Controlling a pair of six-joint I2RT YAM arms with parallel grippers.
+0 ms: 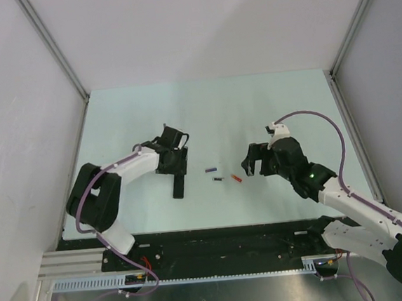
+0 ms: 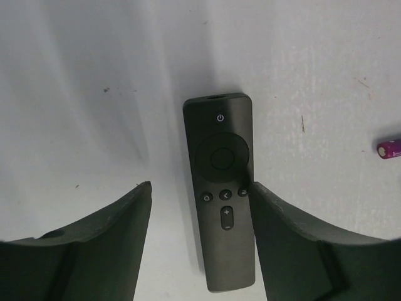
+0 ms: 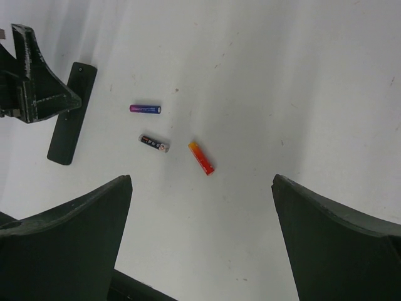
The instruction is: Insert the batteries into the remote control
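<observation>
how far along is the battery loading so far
Nothing done yet: the remote control lies buttons-up, and the red battery, black battery and blue-purple battery lie loose. In hand: the open left pincer straddles the remote; the open right pincer hangs above the batteries, empty. Left: grasping, opening the remote, loading.

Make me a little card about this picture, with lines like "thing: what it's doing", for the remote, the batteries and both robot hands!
remote control: flat on the table, buttons facing up
red battery: loose on the table
black battery: loose, beside the red one, not touching
blue-purple battery: loose, nearest the remote
left gripper: open, one finger on each side of the remote
right gripper: open, above the batteries, holding nothing
</observation>
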